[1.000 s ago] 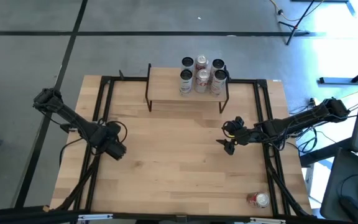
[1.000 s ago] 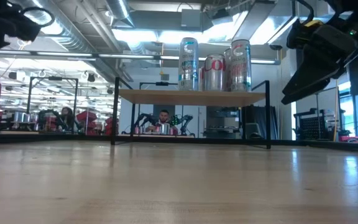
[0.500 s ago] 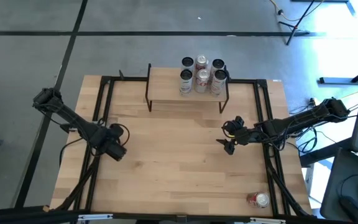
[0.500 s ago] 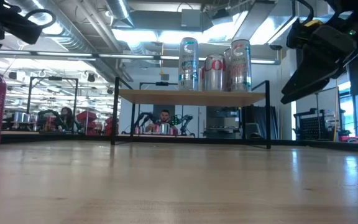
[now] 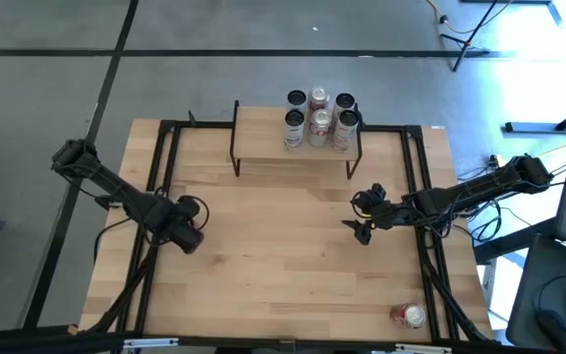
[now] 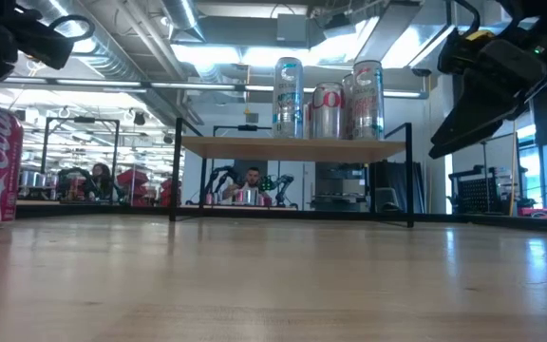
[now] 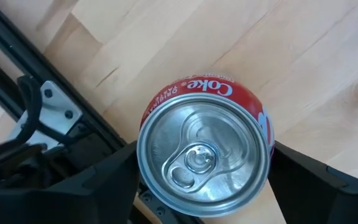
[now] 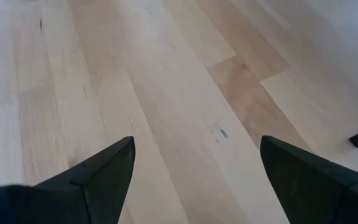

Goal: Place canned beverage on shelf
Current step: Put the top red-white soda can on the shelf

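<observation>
Tabletop (image 5: 263, 256): light wood, black frame rails
Shelf (image 5: 263, 138): far edge, six cans (image 5: 318, 118) on its right end
Left end effector (image 5: 187, 234): near left rail, clenched on Coke can (image 7: 207, 155)
Right end effector (image 5: 366, 213): spread wide, nothing held, above bare wood
Spare can (image 5: 408, 315): standing near right front corner

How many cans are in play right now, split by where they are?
Cans standing on the shelf: 6, as far as the high view shows
Coke can in the left gripper: 1
Red can standing on the table: 1
Total: 8
</observation>
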You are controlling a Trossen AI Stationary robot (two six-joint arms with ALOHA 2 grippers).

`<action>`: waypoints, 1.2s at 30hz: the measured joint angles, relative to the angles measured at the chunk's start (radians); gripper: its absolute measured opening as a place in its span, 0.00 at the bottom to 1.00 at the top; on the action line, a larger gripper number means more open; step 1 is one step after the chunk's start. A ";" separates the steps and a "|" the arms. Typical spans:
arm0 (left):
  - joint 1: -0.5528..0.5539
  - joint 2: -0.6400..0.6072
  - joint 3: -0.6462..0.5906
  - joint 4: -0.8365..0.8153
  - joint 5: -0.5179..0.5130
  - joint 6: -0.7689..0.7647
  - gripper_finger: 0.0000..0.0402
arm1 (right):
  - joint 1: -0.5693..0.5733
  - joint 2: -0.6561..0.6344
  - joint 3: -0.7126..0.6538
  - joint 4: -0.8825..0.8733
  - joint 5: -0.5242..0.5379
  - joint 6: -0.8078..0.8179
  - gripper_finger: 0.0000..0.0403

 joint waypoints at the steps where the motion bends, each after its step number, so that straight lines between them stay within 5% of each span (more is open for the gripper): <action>1: 0.004 0.000 -0.002 0.006 0.001 0.011 0.75 | 0.000 0.000 0.000 0.000 0.000 -0.003 0.82; 8: 0.028 -0.001 -0.041 0.055 0.012 0.076 0.75 | 0.000 0.000 0.000 0.001 0.002 -0.043 0.82; 16: 0.050 0.000 -0.030 0.086 -0.052 0.154 0.63 | -0.001 0.000 0.000 0.057 0.038 -0.141 0.82; 26: 0.115 0.005 0.106 0.126 -0.182 0.329 0.61 | -0.001 0.000 0.001 0.280 0.033 -0.356 0.82; 36: 0.193 0.009 0.163 0.460 -0.202 0.619 0.61 | -0.001 0.082 0.002 0.570 -0.068 -0.505 0.76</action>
